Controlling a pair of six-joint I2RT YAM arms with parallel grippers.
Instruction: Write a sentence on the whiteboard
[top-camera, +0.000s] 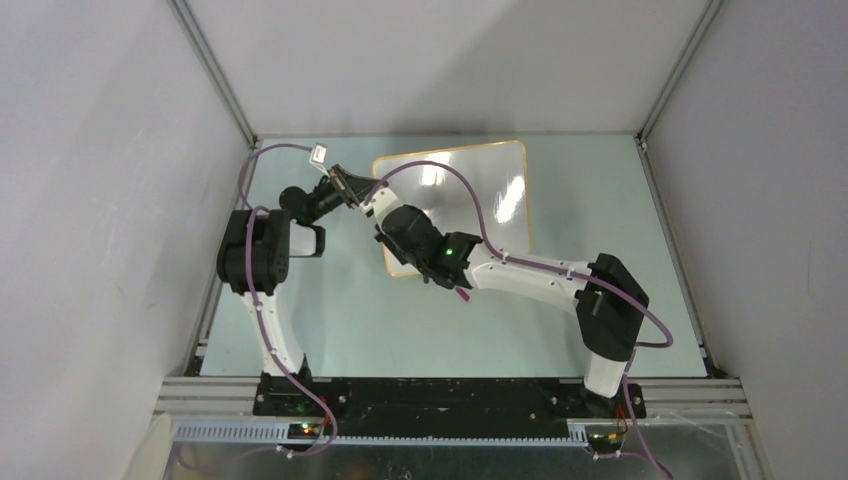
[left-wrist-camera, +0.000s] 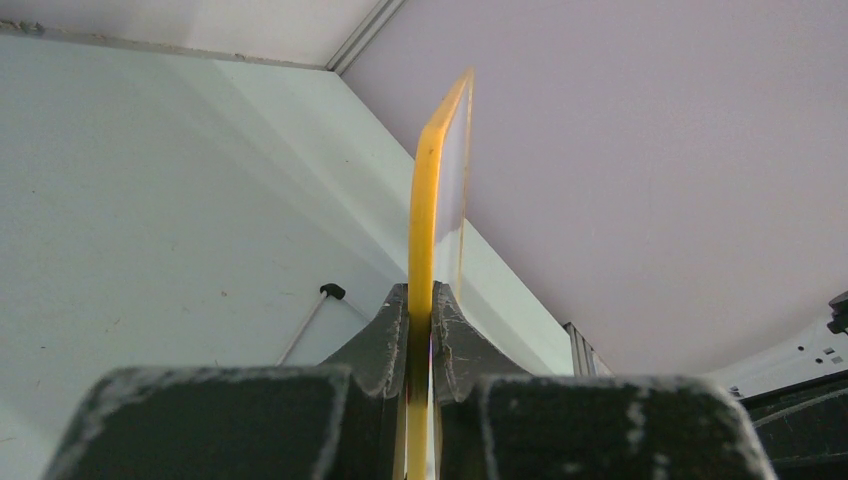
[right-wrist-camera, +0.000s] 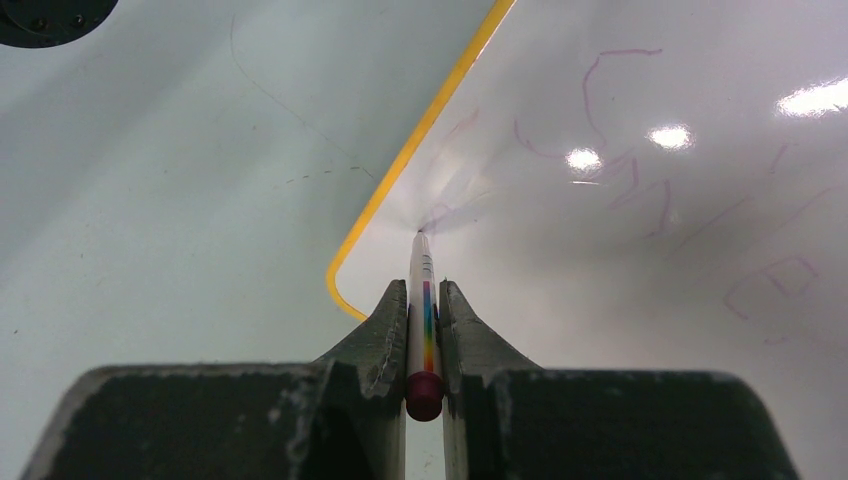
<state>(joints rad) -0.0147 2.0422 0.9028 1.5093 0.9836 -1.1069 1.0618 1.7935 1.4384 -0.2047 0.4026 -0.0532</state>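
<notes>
L gripper (left-wrist-camera: 422, 300) clamps the yellow-framed, glossy white rectangular whiteboard (top-camera: 490, 180) by its edge at far centre of pale green table (top-camera: 350, 330). R gripper (right-wrist-camera: 424, 295) pinches a slim white rainbow-striped marker (right-wrist-camera: 421, 262), tip touching board nr its corner, beside faint purple strokes (right-wrist-camera: 620, 150).

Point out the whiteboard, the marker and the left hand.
whiteboard (top-camera: 495, 165), top view, bare glossy face
marker (right-wrist-camera: 427, 320), right wrist view, striped barrel
left hand (left-wrist-camera: 421, 305), left wrist view, midway between fingertips
</notes>
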